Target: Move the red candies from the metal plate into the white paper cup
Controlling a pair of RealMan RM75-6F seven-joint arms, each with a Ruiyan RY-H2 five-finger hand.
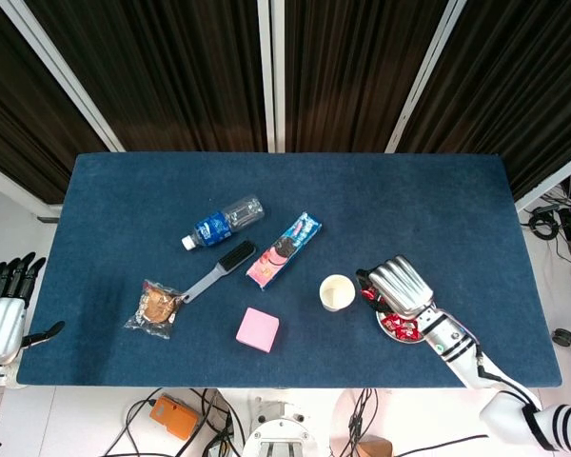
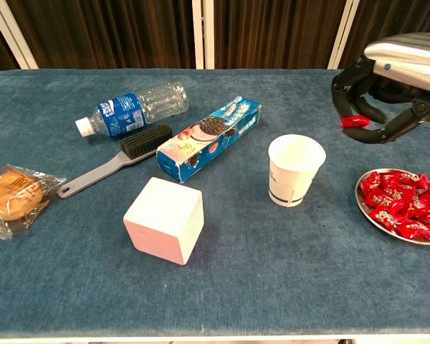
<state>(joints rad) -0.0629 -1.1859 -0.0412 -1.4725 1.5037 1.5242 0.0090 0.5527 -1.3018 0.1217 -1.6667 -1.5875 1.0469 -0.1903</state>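
Note:
My right hand (image 2: 387, 84) hangs in the air to the right of the white paper cup (image 2: 295, 170) and above the table. It pinches one red candy (image 2: 355, 121) between thumb and finger. From the head view, that right hand (image 1: 396, 285) covers the back part of the metal plate (image 1: 400, 335). The plate (image 2: 373, 213) lies at the right, holding a pile of red candies (image 2: 403, 203). The cup (image 1: 337, 292) stands upright, its inside visible. My left hand (image 1: 2, 309) stays off the table's left edge, fingers apart, holding nothing.
A pink cube (image 2: 164, 219) sits in front of a cookie box (image 2: 208, 137). A grey brush (image 2: 112, 160), a water bottle (image 2: 132, 108) and a wrapped bun (image 2: 13, 195) lie at the left.

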